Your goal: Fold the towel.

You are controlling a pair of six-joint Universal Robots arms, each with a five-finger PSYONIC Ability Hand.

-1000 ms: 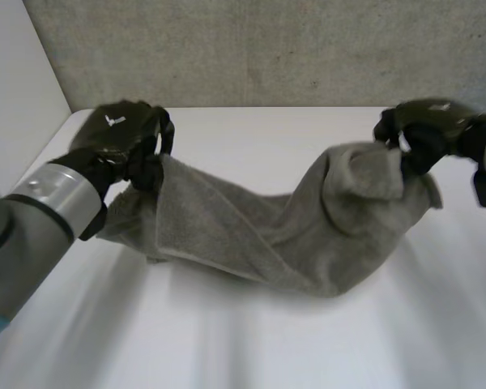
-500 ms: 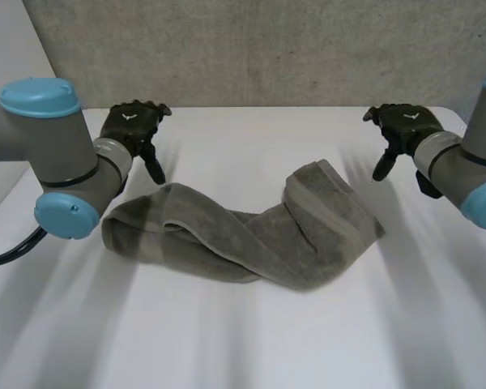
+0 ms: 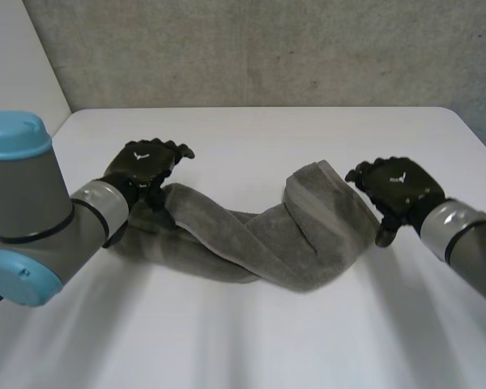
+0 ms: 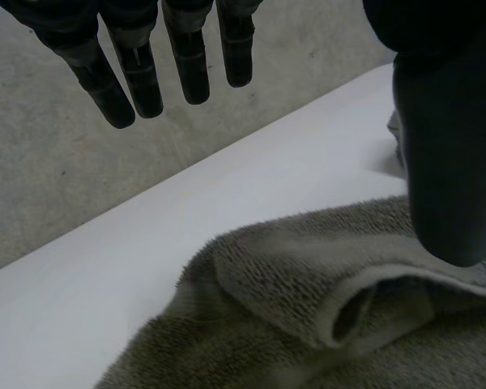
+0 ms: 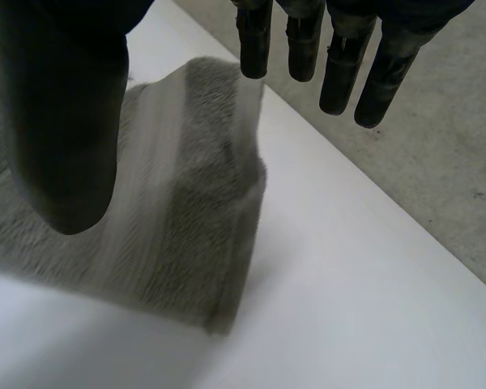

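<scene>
Two hands are sitting lower and closer in than half a second ago, both having come from near the far edge to the towel's ends. The left hand [image 3: 146,166] is hovering over the 9 o'clock end of the towel [image 3: 259,235], fingers [image 4: 188,65] straight and spread, thumb held apart, pinching nothing. The right hand [image 3: 398,188] is hanging at the 3 o'clock end, fingers [image 5: 340,77] straight, thumb wide, gripping nothing. The towel is lying unmoved as a twisted band across mid-table. The white table [image 3: 251,340] is lying bare toward 6 and 12 o'clock.
</scene>
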